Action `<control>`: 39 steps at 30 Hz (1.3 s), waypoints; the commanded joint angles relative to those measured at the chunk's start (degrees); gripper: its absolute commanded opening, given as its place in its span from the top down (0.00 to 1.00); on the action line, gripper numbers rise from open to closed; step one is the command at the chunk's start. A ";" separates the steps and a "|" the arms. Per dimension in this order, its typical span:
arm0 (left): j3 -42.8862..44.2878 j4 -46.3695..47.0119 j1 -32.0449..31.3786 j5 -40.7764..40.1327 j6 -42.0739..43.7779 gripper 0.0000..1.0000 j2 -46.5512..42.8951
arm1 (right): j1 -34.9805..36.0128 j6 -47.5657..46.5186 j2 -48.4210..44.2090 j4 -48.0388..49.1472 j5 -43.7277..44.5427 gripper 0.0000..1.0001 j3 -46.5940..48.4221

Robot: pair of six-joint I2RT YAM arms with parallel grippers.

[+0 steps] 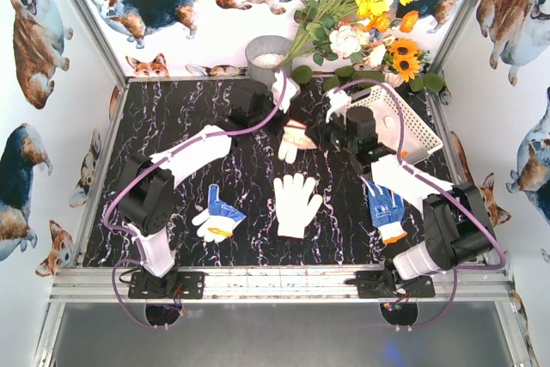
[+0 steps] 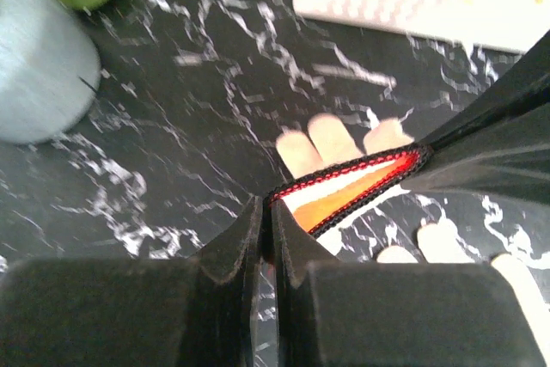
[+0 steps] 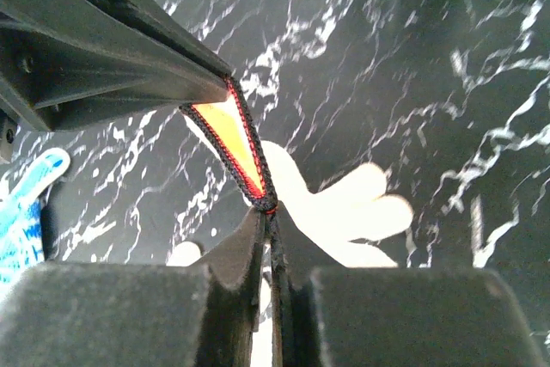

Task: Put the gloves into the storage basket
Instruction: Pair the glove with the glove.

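Corgi-print walls enclose a black marbled surface [image 1: 172, 126]. From above, the storage basket [image 1: 417, 122] sits far right. Just beside it, a cream glove [image 1: 296, 138] is held between the left tool [image 1: 282, 122] and the right tool [image 1: 331, 133]. A white knit glove [image 1: 296, 204], a left blue dotted glove [image 1: 219, 217] and a right blue dotted glove [image 1: 385, 208] lie outside the basket.

Left wrist: the tool is pinched on the black-trimmed cuff [image 2: 344, 191].

Right wrist: this tool is clamped on the cuff's other end.

The glove looks light and limp. The hem seems the surest hold, though the fabric could slip.
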 commanded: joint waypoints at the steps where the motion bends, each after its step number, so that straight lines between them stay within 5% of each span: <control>1: -5.04 3.20 -0.10 -1.97 -2.18 1.00 -1.36 | 0.17 0.50 -1.63 3.39 -2.45 1.00 -3.12; 23: -18.37 -0.10 -4.62 1.94 -9.88 1.00 -12.04 | 7.08 8.61 -18.11 -5.39 0.27 1.00 -16.49; 39: -28.11 -0.51 -11.42 -3.12 -13.81 1.00 -17.92 | 13.65 15.06 -23.75 -6.53 7.60 1.00 -23.74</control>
